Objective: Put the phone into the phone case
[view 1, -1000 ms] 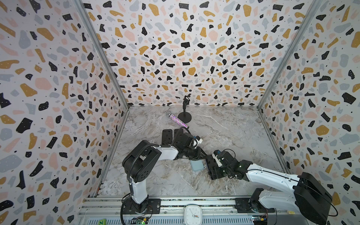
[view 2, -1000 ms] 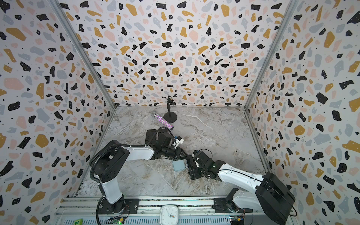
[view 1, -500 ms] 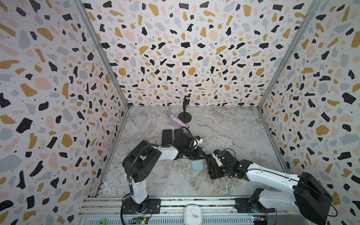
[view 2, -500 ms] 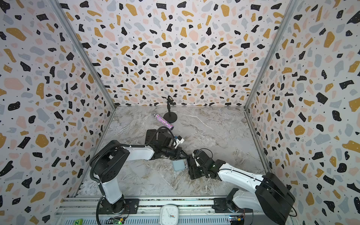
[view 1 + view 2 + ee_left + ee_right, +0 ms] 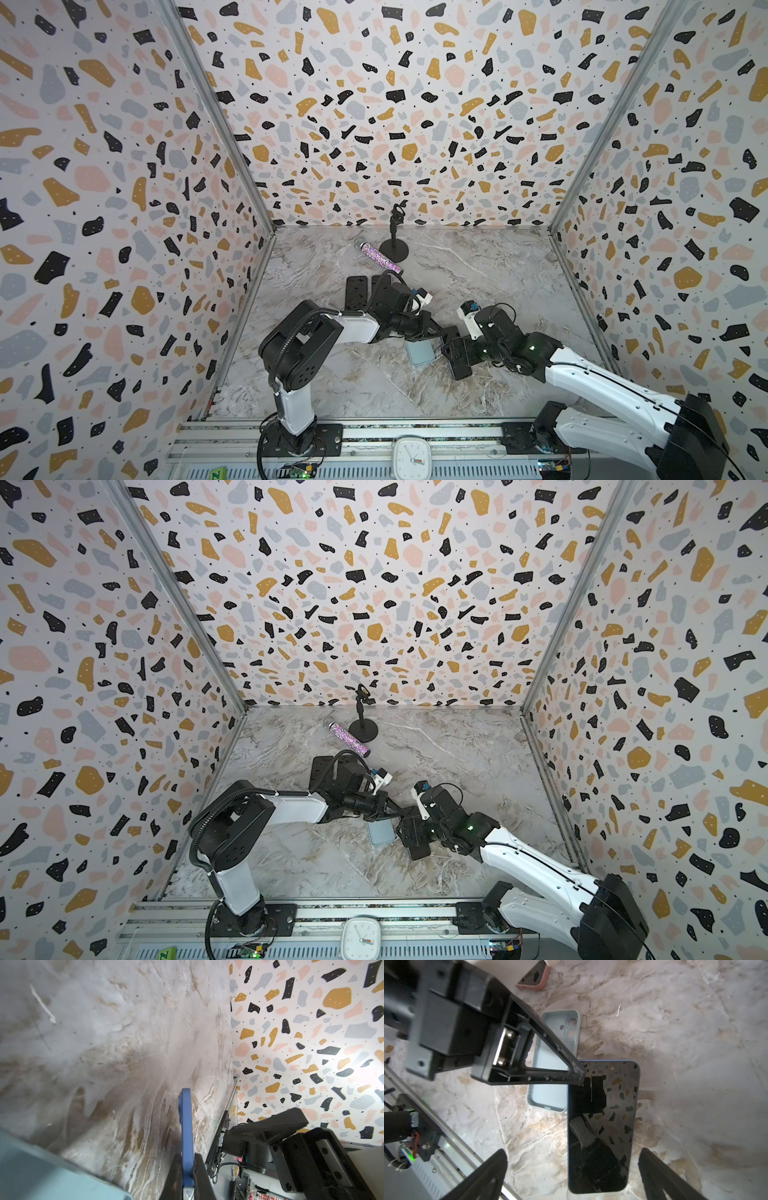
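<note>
My left fingers (image 5: 577,1072) are pinched narrow on the top edge of the blue-rimmed phone (image 5: 602,1126), one on each face. From my left wrist I see its blue rim (image 5: 186,1126) edge-on, running out from between those fingers (image 5: 199,1178). The phone's dark glass faces up and mirrors the speckled walls. I cannot tell whether its far end rests on the marble bench (image 5: 685,1064) or hangs just above it.

My right fingers (image 5: 492,1167) stand wide, one on either side of the phone's lower end, and both are apart from it.

The pale blue-grey phone case (image 5: 548,1095) lies open side up on the bench just beside the phone, its camera cut-outs at the end away from me. One lower corner sits right at the phone's long edge. In both top views the case (image 5: 420,352) (image 5: 380,833) lies between my two arms, and the phone (image 5: 463,370) is not in it.

A pink-cased phone (image 5: 535,978) lies further back on the bench.
</note>
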Robot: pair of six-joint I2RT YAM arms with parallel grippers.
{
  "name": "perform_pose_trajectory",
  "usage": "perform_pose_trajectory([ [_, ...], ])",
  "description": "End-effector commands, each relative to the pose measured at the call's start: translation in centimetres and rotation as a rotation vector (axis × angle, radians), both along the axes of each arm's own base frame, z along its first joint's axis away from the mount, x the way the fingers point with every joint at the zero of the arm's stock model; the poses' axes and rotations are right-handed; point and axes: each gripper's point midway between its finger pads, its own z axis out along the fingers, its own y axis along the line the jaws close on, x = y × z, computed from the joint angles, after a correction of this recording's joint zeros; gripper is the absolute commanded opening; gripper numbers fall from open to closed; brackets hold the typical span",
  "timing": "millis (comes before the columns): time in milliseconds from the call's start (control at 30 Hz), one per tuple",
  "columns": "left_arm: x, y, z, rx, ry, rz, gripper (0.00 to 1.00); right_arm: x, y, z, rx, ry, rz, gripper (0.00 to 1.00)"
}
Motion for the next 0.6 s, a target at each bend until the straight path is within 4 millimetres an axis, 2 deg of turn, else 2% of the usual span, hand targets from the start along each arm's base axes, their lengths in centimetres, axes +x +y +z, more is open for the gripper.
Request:
perform_pose_trajectory([
  [0,1.6,-0.7,5.7,-0.187,-0.059,0.051,0.00,-0.2,-1.0,1.9,0.093,0.063,-0.094,0.98],
  [167,3.1,-0.7,9.0,-0.330,-0.049,0.114,0.00,0.5,-2.6,3.2,0.303,0.117,-0.190,0.95],
  [300,4.0,-0.2,8.9,-0.343,-0.039,0.151,0.00,0.9,-3.9,3.1,0.481,0.186,-0.240,0.91],
  [467,4.5,0.3,10.3,-0.435,-0.025,0.197,0.00,1.3,-4.4,3.6,0.733,0.240,-0.256,0.82],
  [567,4.6,0.5,11.2,-0.495,-0.010,0.211,0.00,1.5,-4.7,4.6,0.845,0.225,-0.253,0.76],
])
